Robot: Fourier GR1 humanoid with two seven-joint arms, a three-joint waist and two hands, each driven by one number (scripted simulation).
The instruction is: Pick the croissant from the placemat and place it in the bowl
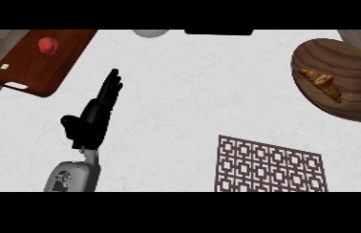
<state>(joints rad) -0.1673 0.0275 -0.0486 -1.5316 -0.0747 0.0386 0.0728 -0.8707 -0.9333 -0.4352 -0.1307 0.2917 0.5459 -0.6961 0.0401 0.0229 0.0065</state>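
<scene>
The golden-brown croissant [322,84] lies inside the wooden bowl [317,58] at the right edge of the counter. The placemat [270,164], a brown lattice pattern, sits at the lower right with nothing on it. My left hand [94,116] stands on the left side of the counter, fingers straight and pointing up, open and holding nothing. It is far from both the bowl and the placemat. My right hand does not show in the head view.
A dark wooden cutting board [56,65] with a red round object [48,45] on it lies at the upper left. A white rounded object [150,33] and a black object [218,32] sit at the far edge.
</scene>
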